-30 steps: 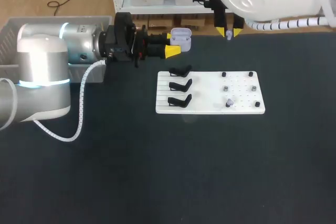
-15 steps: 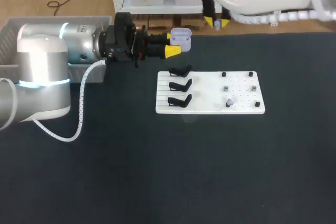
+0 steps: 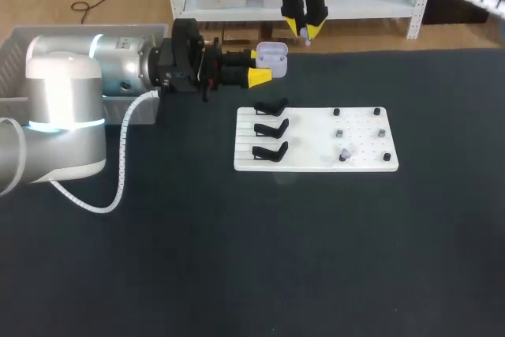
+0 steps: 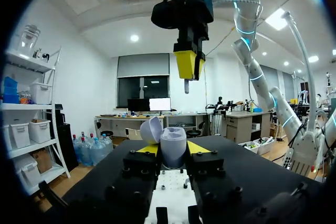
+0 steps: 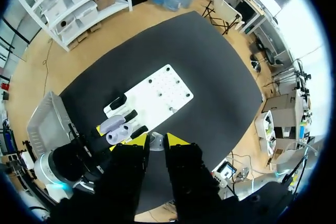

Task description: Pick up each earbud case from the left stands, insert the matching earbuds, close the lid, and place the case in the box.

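Note:
My left gripper (image 3: 263,65) is shut on a lavender earbud case (image 3: 271,54) with its lid (image 4: 150,129) open, held sideways above the table's back edge. In the left wrist view the case (image 4: 173,147) sits between the yellow tips. My right gripper (image 3: 304,31) hangs just behind and to the right of the case, pointing down, shut on a small white earbud (image 4: 185,84). In the right wrist view the case (image 5: 116,128) lies to the left of that earbud (image 5: 156,141). Another earbud (image 3: 344,153) rests on the white board (image 3: 316,159).
The board carries three black stands (image 3: 271,128), all bare, on its left side and several small pegs (image 3: 379,132) on its right. A grey box (image 3: 16,45) stands at the table's far left, behind my left arm.
My right gripper has travelled left and towards the back with the earbud, ending close beside the open case. The left arm and the case have not moved.

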Available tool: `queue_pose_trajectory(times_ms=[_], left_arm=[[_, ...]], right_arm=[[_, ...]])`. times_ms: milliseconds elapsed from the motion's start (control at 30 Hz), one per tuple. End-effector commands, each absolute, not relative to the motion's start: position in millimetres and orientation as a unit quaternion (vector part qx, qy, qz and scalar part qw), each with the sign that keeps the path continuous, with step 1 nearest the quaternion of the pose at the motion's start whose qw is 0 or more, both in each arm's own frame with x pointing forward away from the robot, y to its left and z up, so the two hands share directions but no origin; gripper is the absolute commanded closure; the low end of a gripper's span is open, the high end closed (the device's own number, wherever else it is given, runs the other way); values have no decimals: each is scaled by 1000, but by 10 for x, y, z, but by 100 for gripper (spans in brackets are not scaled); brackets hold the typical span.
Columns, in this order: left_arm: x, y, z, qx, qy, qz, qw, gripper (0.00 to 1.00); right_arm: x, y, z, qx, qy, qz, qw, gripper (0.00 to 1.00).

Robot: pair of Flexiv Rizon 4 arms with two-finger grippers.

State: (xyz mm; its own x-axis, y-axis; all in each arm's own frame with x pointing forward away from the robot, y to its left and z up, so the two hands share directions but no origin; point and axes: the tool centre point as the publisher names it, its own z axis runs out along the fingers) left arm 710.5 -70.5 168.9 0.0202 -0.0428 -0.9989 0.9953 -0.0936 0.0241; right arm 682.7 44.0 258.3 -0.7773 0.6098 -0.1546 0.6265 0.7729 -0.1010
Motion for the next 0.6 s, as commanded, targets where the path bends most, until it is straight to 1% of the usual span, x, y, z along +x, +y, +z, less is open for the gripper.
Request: queue_pose_trajectory(times_ms=[33,233,400,600], left_arm=[[7091,-705,1684,517,460,-526,494,100],[7091,-705,1684,517,460,-526,494,100],[7091,-705,1684,517,460,-526,494,100],[7010,-820,1545,508,478,-517,496,100]], right_arm=[[6850,462,2598,330,939,-83,51,100],[6850,462,2598,330,939,-83,51,100],[6857,589,2655,339,929,-117,85,100],[6803,573,2636,361,917,-142,97,100]])
